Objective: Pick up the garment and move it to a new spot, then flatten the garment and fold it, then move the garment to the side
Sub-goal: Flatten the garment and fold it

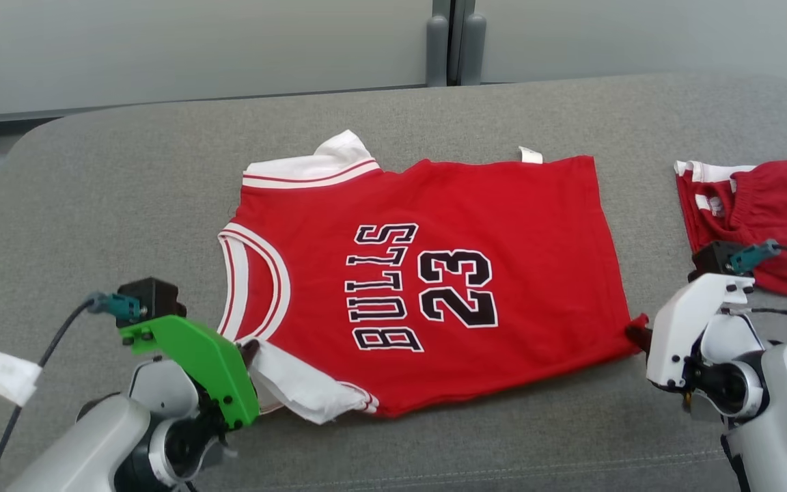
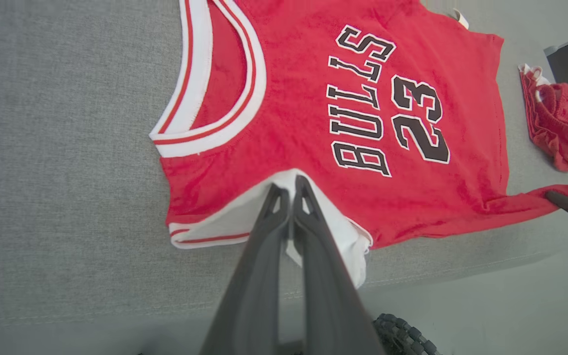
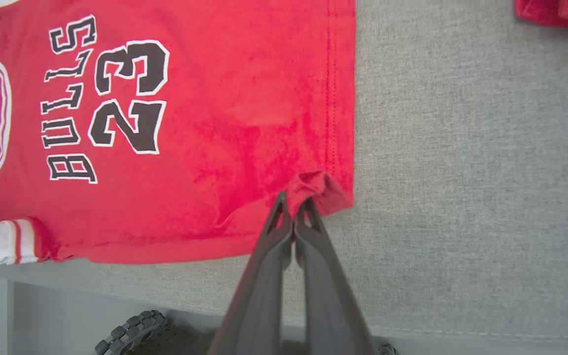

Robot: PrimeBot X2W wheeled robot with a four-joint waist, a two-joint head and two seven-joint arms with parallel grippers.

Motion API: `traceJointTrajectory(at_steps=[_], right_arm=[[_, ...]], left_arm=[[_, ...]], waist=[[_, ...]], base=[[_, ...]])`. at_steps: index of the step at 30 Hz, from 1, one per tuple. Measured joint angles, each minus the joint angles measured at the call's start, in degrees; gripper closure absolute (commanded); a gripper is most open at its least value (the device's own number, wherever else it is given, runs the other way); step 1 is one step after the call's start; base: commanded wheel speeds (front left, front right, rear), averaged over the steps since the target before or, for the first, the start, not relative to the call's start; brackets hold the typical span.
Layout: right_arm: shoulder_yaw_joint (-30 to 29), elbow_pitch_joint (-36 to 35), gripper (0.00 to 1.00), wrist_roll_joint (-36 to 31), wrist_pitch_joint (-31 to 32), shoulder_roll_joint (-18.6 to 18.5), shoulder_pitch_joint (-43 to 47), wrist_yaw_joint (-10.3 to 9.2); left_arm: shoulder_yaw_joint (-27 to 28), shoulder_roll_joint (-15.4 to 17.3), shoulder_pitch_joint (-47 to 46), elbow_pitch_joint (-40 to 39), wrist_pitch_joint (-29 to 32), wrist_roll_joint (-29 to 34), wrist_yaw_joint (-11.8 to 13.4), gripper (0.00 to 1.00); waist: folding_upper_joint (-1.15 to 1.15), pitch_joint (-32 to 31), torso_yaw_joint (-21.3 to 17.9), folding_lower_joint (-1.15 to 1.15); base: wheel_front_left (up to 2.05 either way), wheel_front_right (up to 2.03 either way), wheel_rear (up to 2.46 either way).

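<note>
At left, grips the white shoulder trim of the jersey [image 1: 544, 225] with the left gripper [image 2: 289, 185], fingers pressed together. In the middle, spread almost flat on the grey cushion [image 1: 93, 191], print facing up. At right, pinches the hem corner with the right gripper [image 3: 294, 199], also closed tight. Seemingly at the flattening step; folding and moving aside not yet done.

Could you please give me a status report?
Left tool shut on jersey shoulder. Right tool shut on hem corner. Jersey mostly flat, print up. Red shorts apart, right side.
</note>
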Motion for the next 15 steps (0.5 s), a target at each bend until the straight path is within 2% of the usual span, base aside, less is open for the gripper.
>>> traceJointTrajectory(at_steps=[6,15], right_arm=[[1.37,5.45,1.0,-2.59,-0.37,0.29,-6.99,0.0],[4.32,13.93,1.0,-3.1,-2.29,0.78,-14.25,0.0]], left_arm=[[1.45,-3.02,-6.42,8.06,2.86,-0.92,2.29,1.0],[0.57,-4.85,-13.84,16.56,6.24,-0.4,1.9,1.0]], waist=[[0.0,2.36,-0.98,0.0],[0.0,6.13,-3.09,0.0]], base=[[0.0,0.0,0.0],[0.0,0.0,0.0]])
